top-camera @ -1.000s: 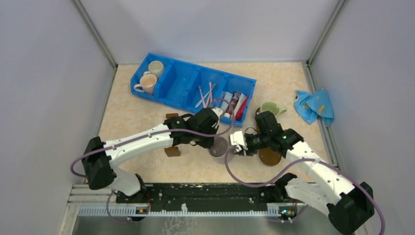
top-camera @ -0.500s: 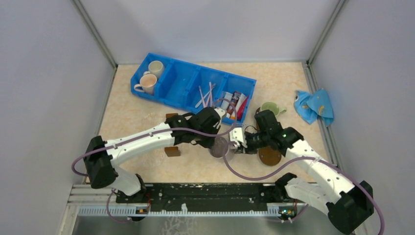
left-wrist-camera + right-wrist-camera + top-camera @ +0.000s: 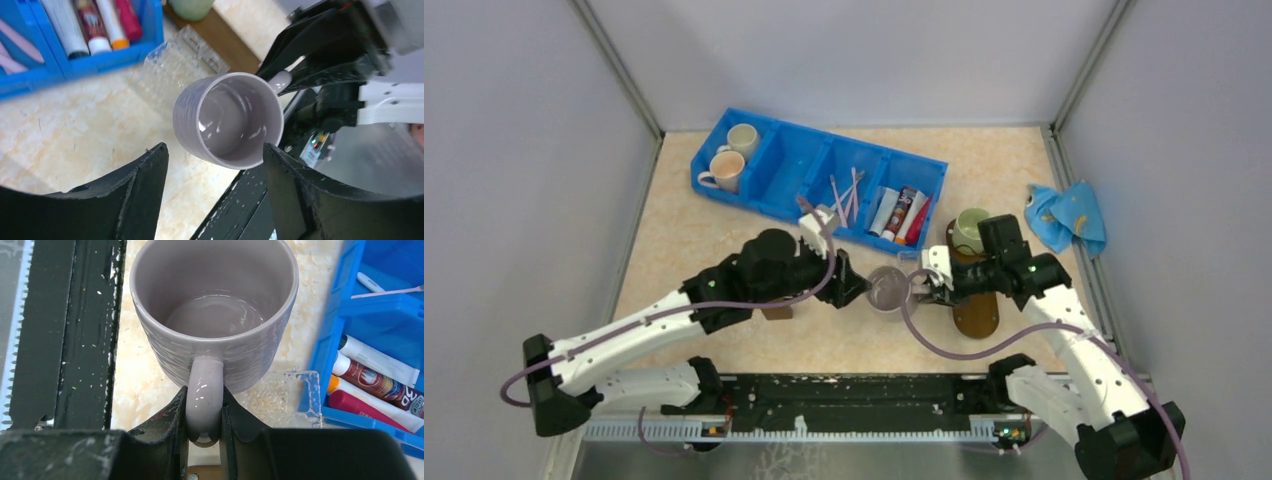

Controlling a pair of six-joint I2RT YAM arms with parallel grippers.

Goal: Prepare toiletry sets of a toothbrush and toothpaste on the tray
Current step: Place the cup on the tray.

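The left arm [image 3: 674,315] rises above the table, the left end effector [image 3: 852,290] now with jaws apart. The tray [image 3: 977,315] lies toward the right edge. Mid-table, the right end effector [image 3: 204,410] clamps the lilac mug [image 3: 887,291] by its handle. Toothbrushes [image 3: 842,195] and toothpaste tubes [image 3: 901,212] lie in the far-edge blue bin [image 3: 784,170].

The mug [image 3: 215,315] is pale mauve, ribbed. The bin [image 3: 774,165] is blue; the tray [image 3: 976,318], dark brown; the toothbrushes [image 3: 844,195], pale pink. The cloth [image 3: 1067,215] is blue with yellow marks.

Pale pink toothbrushes [image 3: 844,195] and toothpaste tubes [image 3: 902,212] lie in adjacent compartments of a blue bin [image 3: 794,170], near the dark oval tray [image 3: 976,315].
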